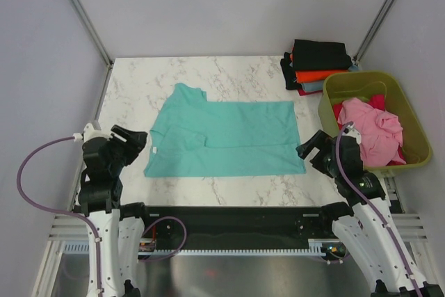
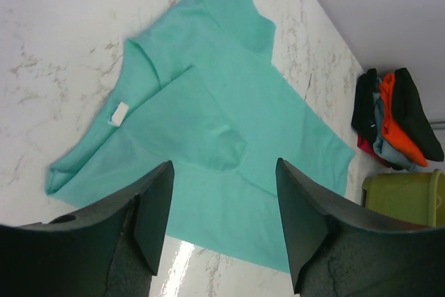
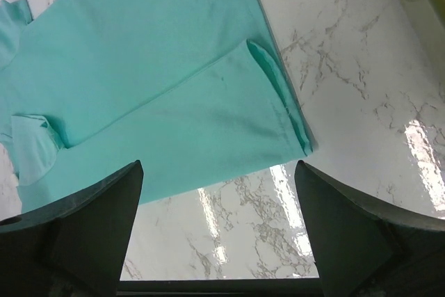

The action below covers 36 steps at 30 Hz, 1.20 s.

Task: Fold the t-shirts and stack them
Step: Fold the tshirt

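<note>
A teal t-shirt point(image 1: 226, 138) lies flat on the marble table, partly folded lengthwise, collar to the left; it also shows in the left wrist view point(image 2: 208, 123) and the right wrist view point(image 3: 153, 95). A stack of folded black, orange and red tees point(image 1: 316, 66) sits at the back right. A pink tee point(image 1: 372, 129) lies in the olive tub. My left gripper point(image 1: 132, 142) is open and empty just left of the shirt's collar end. My right gripper point(image 1: 314, 151) is open and empty just right of the shirt's hem corner.
An olive-green plastic tub point(image 1: 409, 113) stands at the right edge, holding pink and red cloth. The folded stack point(image 2: 393, 119) shows far right in the left wrist view. Grey walls enclose the table on three sides. The near table edge point(image 3: 215, 286) is just below my right gripper.
</note>
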Each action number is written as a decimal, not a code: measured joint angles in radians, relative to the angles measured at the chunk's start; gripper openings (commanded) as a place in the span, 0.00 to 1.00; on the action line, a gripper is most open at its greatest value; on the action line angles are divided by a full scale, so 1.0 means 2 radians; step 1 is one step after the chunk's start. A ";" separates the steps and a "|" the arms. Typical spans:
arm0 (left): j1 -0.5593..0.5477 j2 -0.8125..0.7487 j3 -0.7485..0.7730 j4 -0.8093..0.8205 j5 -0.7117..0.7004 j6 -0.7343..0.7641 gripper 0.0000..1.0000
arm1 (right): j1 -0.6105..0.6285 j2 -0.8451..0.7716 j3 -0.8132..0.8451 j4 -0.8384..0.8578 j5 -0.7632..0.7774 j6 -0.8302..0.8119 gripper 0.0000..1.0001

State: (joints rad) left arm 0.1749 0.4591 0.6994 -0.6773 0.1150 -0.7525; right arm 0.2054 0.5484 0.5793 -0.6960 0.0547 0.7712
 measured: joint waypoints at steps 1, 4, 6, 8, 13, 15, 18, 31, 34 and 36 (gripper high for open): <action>0.000 0.009 0.001 0.012 0.008 0.005 0.65 | 0.000 0.004 0.000 0.001 -0.002 -0.003 0.98; 0.000 0.102 0.012 0.075 0.040 0.025 0.64 | 0.000 0.027 0.000 0.014 -0.019 -0.016 0.98; -0.002 0.192 0.035 0.108 0.052 0.037 0.63 | 0.000 0.043 0.001 0.026 -0.033 -0.023 0.98; -0.011 0.295 0.080 0.141 0.054 0.053 0.63 | 0.000 0.058 0.001 0.036 -0.044 -0.032 0.98; -0.036 0.572 0.264 0.182 0.054 0.092 0.60 | 0.000 0.071 0.005 0.054 -0.051 -0.050 0.98; -0.042 0.668 0.342 0.195 0.059 0.102 0.60 | 0.000 0.081 0.010 0.061 -0.053 -0.056 0.98; -0.049 0.788 0.451 0.195 0.067 0.122 0.60 | 0.000 0.102 0.015 0.067 -0.056 -0.067 0.98; -0.094 0.972 0.617 0.173 0.099 0.160 0.51 | 0.000 0.124 0.019 0.071 -0.064 -0.093 0.98; -0.102 0.978 0.621 0.175 0.103 0.158 0.33 | 0.000 0.126 0.021 0.070 -0.063 -0.098 0.98; -0.105 0.985 0.624 0.179 0.107 0.156 0.17 | 0.000 0.127 0.023 0.070 -0.060 -0.100 0.98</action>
State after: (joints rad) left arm -0.0341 2.4287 1.9484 -0.3183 0.3294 -0.4400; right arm 0.2054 0.8017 0.6247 -0.5568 -0.0654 0.5705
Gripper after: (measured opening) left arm 0.274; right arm 0.982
